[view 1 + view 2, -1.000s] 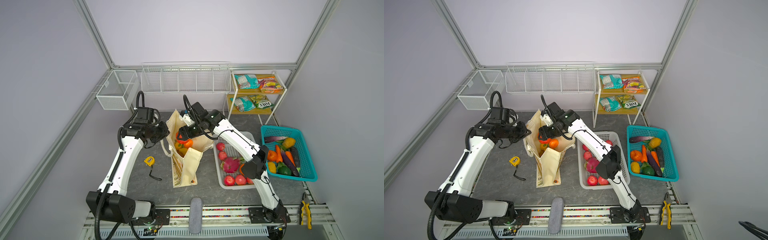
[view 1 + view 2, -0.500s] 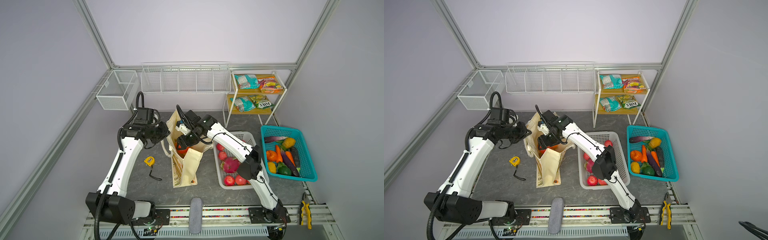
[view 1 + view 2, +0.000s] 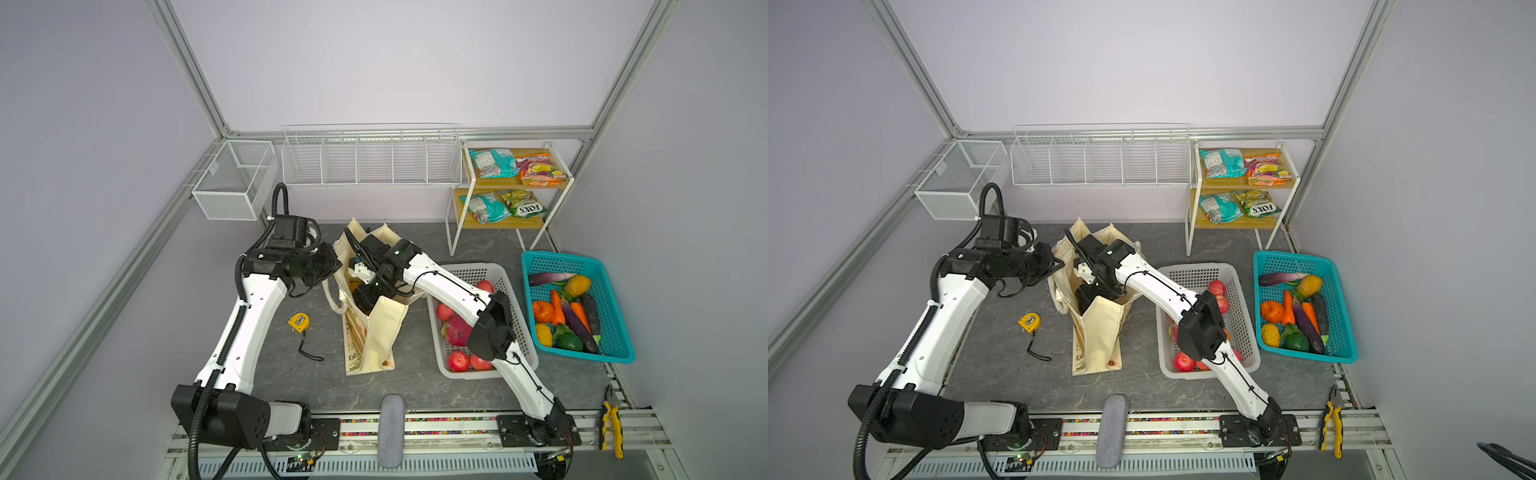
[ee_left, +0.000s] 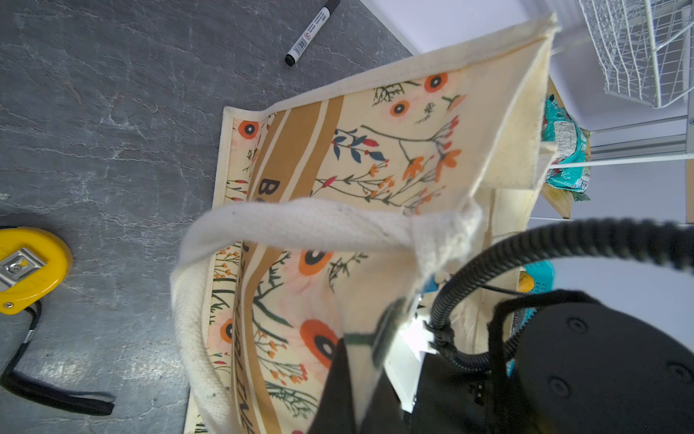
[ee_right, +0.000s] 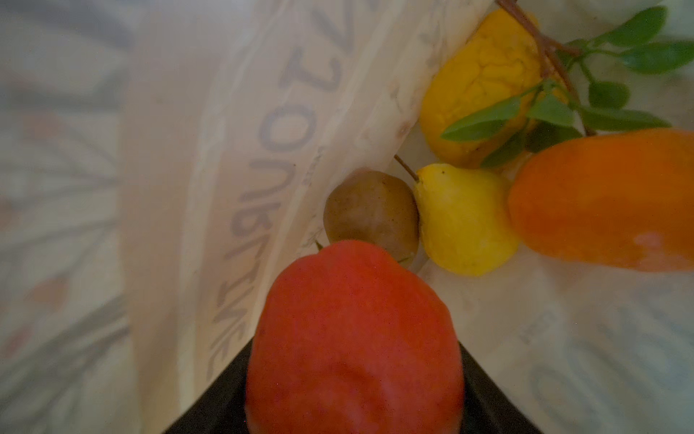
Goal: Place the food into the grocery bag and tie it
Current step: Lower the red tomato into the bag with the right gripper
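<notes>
The cream floral grocery bag [image 3: 376,332] [image 3: 1096,332] stands upright mid-table with its mouth open. My left gripper [image 3: 332,259] [image 4: 362,390] is shut on the bag's top rim on the left side, beside a white rope handle [image 4: 300,225]. My right gripper [image 3: 365,297] [image 5: 353,394] reaches down inside the bag and is shut on a red fruit [image 5: 353,338]. On the bag's floor lie a brown pear [image 5: 371,210], a yellow pear [image 5: 465,221], an orange fruit [image 5: 608,199] and a leafy yellow-orange one [image 5: 484,82].
A white basket [image 3: 482,270] with red fruit stands right of the bag. A teal basket [image 3: 536,259] of vegetables is further right. Snack packets [image 3: 494,163] lie on a small shelf behind. A yellow tape measure [image 3: 298,323] lies left of the bag. A marker [image 4: 311,32] lies behind the bag.
My right gripper has gone down from the bag's mouth into the bag with the fruit, which the top views no longer show. The left arm has held still.
</notes>
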Controlling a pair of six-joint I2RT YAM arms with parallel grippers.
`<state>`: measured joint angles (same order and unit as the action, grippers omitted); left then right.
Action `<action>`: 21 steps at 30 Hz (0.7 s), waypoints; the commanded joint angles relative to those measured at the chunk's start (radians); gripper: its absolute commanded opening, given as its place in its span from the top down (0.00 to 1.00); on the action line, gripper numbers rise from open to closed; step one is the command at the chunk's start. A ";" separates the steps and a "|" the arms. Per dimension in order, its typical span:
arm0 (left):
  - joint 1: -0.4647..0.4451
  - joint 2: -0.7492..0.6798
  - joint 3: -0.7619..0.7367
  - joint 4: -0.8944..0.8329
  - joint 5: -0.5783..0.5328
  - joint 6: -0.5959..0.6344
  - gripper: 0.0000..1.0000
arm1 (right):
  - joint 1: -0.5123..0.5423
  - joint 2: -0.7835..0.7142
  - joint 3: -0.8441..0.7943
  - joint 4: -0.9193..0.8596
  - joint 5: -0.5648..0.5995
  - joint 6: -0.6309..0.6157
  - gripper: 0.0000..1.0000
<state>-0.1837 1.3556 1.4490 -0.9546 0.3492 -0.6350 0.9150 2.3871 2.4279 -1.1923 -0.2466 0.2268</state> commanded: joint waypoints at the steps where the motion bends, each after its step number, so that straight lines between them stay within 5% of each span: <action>1: -0.002 -0.016 0.007 0.031 0.016 0.001 1.00 | 0.004 0.033 -0.018 -0.013 0.021 -0.035 0.34; 21: -0.002 -0.029 -0.009 0.002 0.019 0.018 1.00 | -0.005 0.069 -0.102 0.081 0.022 0.008 0.24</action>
<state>-0.1837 1.3552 1.4490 -0.9588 0.3496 -0.6315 0.9131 2.4416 2.3463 -1.1316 -0.2321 0.2310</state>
